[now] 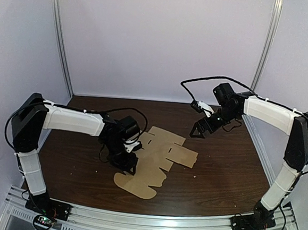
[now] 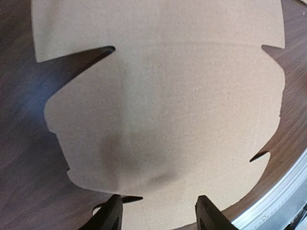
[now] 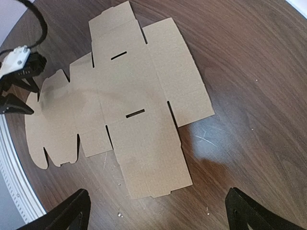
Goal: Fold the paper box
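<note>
The box (image 1: 159, 152) lies flat and unfolded on the dark tabletop (image 1: 223, 179), a little left of centre in the top view; it is brown card with flaps spread on all sides, its rounded end toward the lower edge of the frame and a squarer flap reaching right; two short slots show in its middle panels in my right wrist view.

My left pincer (image 1: 124, 163) sits low at the box's left edge; in my left wrist view its two dark fingers (image 2: 112, 213) stand apart at the bottom of the frame, with card filling nearly everything above them; the gap between them is moderate and nothing is clamped there, though I cannot tell whether the tips touch the card. A faint shadow darkens the card at the lower middle of that view; a strip of metal rail (image 2: 283, 191) cuts the lower right corner.

My right pincer (image 1: 198, 130) hangs just past the box's upper right in the top view, apart from it and above the tabletop; its fingers (image 3: 72, 213) are spread wide at the two lower corners of my right wrist view, gripping nothing; the whole box fills the upper left and middle of that view, and my left pincer shows at the left edge, by the rounded flaps. A black cable (image 1: 210, 79) loops above my right arm.
</note>
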Controlling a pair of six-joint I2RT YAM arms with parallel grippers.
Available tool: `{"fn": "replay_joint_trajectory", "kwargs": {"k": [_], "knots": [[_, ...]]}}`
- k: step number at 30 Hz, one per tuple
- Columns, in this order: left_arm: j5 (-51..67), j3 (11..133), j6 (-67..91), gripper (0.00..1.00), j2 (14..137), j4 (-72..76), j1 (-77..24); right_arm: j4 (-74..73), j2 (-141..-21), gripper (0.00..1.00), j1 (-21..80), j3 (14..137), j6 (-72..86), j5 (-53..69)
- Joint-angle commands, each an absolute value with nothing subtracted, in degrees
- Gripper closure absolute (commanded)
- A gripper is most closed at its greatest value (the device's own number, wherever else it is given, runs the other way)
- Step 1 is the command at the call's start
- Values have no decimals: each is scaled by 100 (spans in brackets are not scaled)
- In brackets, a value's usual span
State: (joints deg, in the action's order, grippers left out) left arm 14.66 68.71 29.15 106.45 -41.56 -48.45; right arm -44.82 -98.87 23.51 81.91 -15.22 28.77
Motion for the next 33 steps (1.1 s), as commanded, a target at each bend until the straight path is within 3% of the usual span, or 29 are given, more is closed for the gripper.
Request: {"fn": "replay_joint_trajectory", "kwargs": {"k": [1,4,7,19,23,29,33], "knots": [[916,7571,2895,41,10162,-4563,-4591,-4715,-9829,0,2447,8218,-1732,3008],[810,7966,2941,31,10176,-4546,-4067,-4731,-9823,0,2482,8215,-1785,3091],[1026,8093,3047,28,10346,-4018,-3582,-4789,-9793,0,2536,8226,-1814,3132],[2639,8237,3442,34,11663,-2720,-2549,-4738,-9827,4,2736,7994,-2035,3302],[2744,8227,3495,38,11906,-2634,-2496,-4653,-10206,16,2791,8153,-1815,3255],[2643,8038,3670,40,12034,-2393,-2487,-4555,-10777,51,2996,8281,-1809,3059],[2460,7995,3806,39,12040,-2429,-2437,-4515,-11114,59,3145,8318,-1802,2935]]}}
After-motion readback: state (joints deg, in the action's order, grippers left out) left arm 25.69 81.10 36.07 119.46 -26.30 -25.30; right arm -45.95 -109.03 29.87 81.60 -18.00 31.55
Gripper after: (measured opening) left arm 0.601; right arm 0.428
